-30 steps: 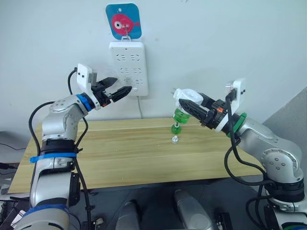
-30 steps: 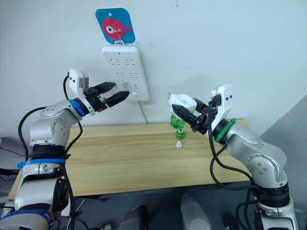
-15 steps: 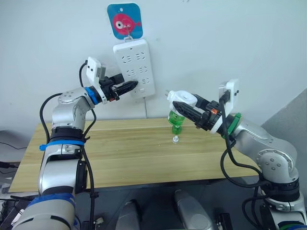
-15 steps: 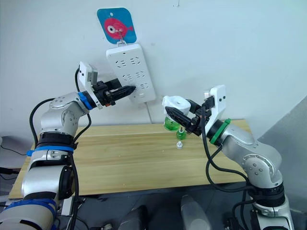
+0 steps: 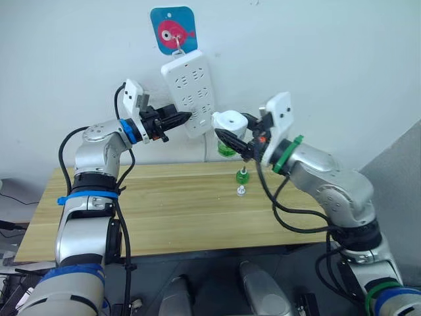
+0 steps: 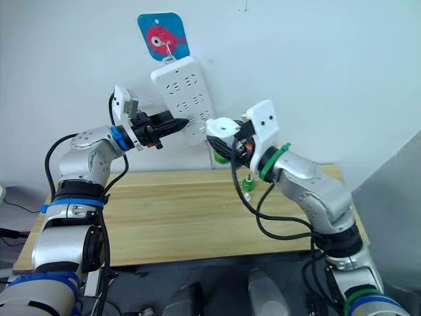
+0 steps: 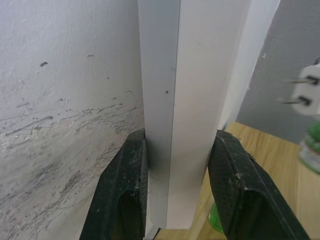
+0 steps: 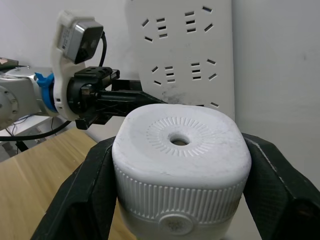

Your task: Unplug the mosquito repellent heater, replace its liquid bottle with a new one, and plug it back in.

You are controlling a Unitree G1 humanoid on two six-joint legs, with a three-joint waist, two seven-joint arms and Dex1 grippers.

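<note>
A: On the left, the power strip point(image 5: 192, 92) is clamped by its lower edge between the two black fingers of the left gripper point(image 5: 176, 120), one finger behind it against the wall, one in front. The strip is seen hanging tilted from a hook under a blue card with a pink fish point(image 5: 173, 30).

B: And to the right of it?

A: The heater point(image 5: 229, 123) is held off the wall, squeezed at its sides by the right gripper point(image 8: 180, 200), just beside the strip's lower right edge. A green bottle point(image 5: 225, 147) is seen fitted under it, and its two prongs point(image 7: 301, 91) are pointed toward the strip.

B: So how far along is the job judged to be?

A: Unplugging is done, and a bottle is already fitted. A second green bottle point(image 5: 242, 175) is left standing on the wooden table point(image 5: 164, 210), with a small clear cap point(image 5: 241, 191) near it. Which bottle is the new one cannot be told from here. If the swap is finished, as it appears, only the plugging in is left: the prongs have yet to be lined up with a socket and pushed home.

B: Any writing to be read?

A: None is made out. No brand is seen on the heater's ribbed top, on the strip, or on the bottles; the card carries only the fish picture.
</note>
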